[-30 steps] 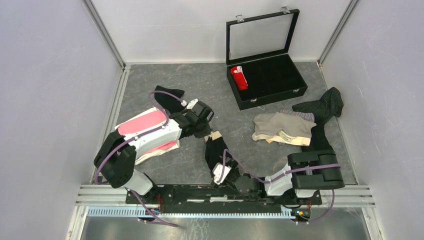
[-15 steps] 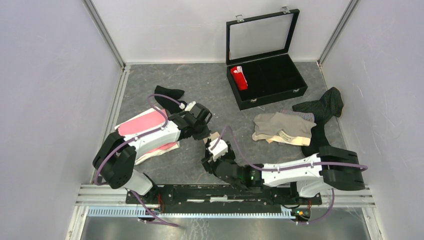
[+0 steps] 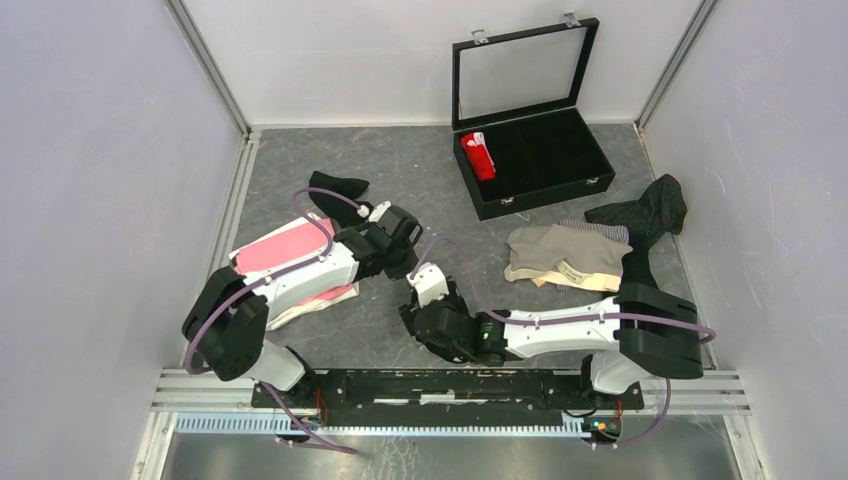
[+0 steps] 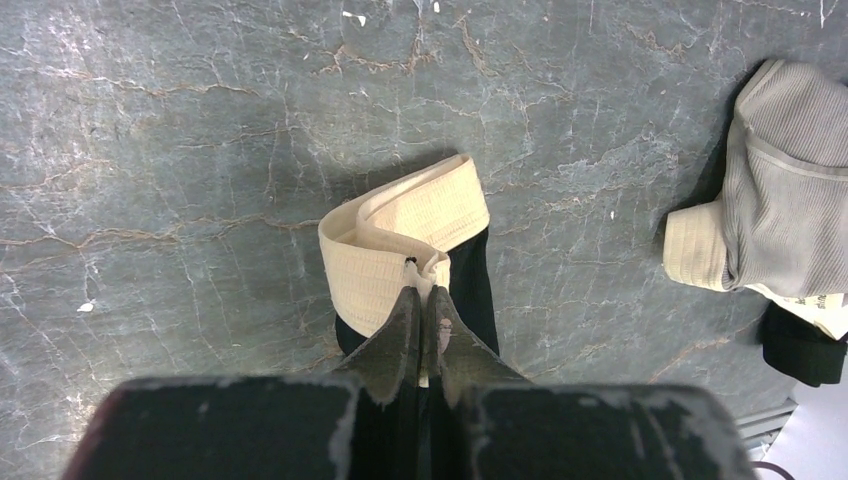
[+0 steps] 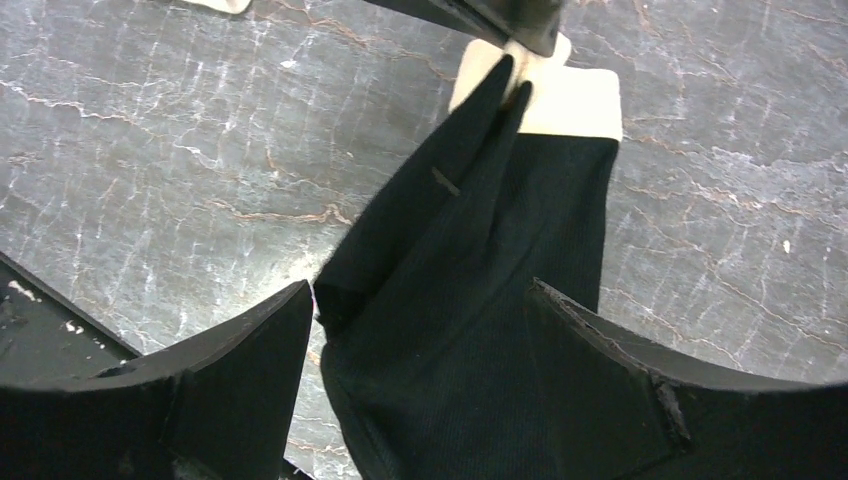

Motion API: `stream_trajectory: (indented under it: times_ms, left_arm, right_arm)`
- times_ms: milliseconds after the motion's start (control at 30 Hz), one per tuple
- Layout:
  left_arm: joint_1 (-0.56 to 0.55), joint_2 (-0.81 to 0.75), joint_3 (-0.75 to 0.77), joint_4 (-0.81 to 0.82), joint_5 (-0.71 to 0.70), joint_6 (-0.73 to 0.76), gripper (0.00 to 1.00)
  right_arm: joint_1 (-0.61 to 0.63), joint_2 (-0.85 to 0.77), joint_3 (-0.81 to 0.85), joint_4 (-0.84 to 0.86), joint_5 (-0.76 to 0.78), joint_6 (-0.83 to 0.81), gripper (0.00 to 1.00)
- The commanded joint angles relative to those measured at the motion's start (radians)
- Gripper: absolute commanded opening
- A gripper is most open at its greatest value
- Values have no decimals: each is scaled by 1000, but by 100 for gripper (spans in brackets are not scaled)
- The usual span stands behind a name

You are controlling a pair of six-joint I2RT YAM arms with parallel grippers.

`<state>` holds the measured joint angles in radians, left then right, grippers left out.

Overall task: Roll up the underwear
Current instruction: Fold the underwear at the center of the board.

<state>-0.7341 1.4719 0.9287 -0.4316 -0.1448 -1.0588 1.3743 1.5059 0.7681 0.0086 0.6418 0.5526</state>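
Left gripper (image 4: 422, 300) clamped on waistband (image 4: 400, 235) at 12. Right gripper (image 5: 420, 300) wide, empty, straddles underwear (image 5: 500, 250) at 6. It should grab hem, keep cloth taut.

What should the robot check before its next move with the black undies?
1. Left claw pinching the beige waistband of the black underwear: ok.
2. Right claw open wide: ok.
3. Black underwear sits between the sides of the open right claw: ok.
4. Cloth flat and smooth for rolling: not ok, a raised fold runs up to the waistband.
5. Right claw touching the cloth: cannot tell.
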Motion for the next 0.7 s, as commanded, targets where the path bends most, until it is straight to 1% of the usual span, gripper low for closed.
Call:
stream_trajectory:
  times_ms: [0, 200, 367, 467, 667]
  left_arm:
    - [7, -26, -2, 35, 22, -25, 2]
    - [7, -30, -2, 33, 18, -17, 2]
    - [7, -23, 1, 39, 29, -16, 2]
    - [7, -20, -1, 39, 31, -15, 2]
    - [7, -18, -2, 39, 22, -13, 2]
  right_arm:
    - [-4, 20, 63, 7, -34, -17, 83]
    - [-16, 30, 43, 83, -52, -41, 82]
    - [-30, 86, 73, 40, -32, -19, 77]
    - [-38, 110, 85, 22, -24, -4, 69]
    - [-38, 77, 64, 18, 4, 8, 49]
